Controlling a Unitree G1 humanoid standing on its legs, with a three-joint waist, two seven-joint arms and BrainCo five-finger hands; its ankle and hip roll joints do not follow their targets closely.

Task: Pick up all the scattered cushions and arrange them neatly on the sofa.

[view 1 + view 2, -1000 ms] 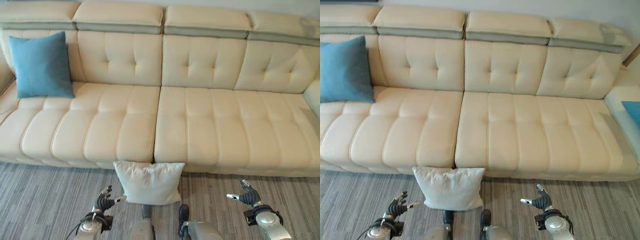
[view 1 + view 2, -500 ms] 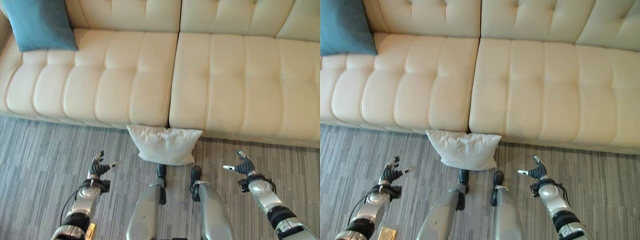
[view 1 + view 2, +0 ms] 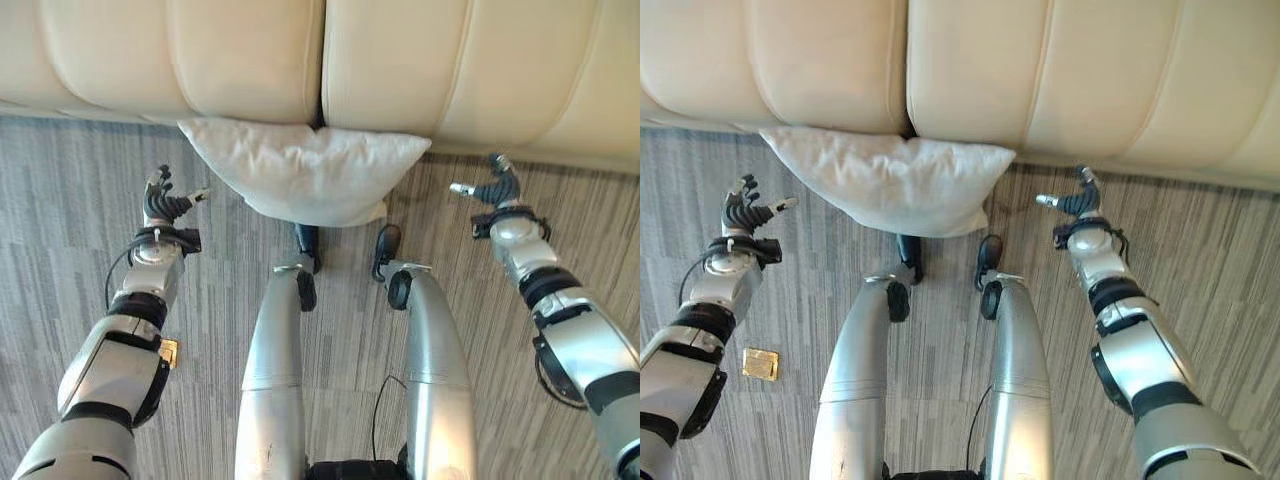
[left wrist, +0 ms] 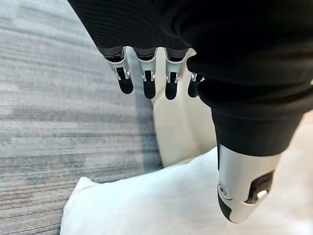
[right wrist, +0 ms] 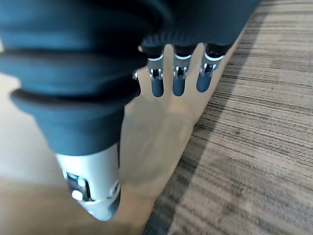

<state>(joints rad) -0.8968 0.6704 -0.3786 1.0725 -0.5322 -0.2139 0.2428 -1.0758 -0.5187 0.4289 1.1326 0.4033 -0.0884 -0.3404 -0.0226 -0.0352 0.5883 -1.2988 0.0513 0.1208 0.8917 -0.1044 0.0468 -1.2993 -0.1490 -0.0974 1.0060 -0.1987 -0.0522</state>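
A white cushion (image 3: 300, 170) lies on the grey striped carpet, leaning against the front of the cream sofa (image 3: 250, 50) where its two seat sections meet. My left hand (image 3: 162, 205) hovers open to the cushion's left, a short gap away. My right hand (image 3: 497, 188) hovers open to its right, near the cushion's corner. In the left wrist view the relaxed fingers (image 4: 146, 85) point at the sofa base, with the cushion (image 4: 146, 205) beside the thumb. In the right wrist view the fingers (image 5: 178, 83) hang straight over the sofa's base (image 5: 161, 127) and hold nothing.
A small brass-coloured square object (image 3: 760, 362) lies on the carpet (image 3: 1200, 270) under my left arm. The sofa front runs across the whole far side.
The camera has tipped down, so the sofa back and the blue cushion have left the view. Both arms have reached forward and now flank the white cushion, which has not moved.
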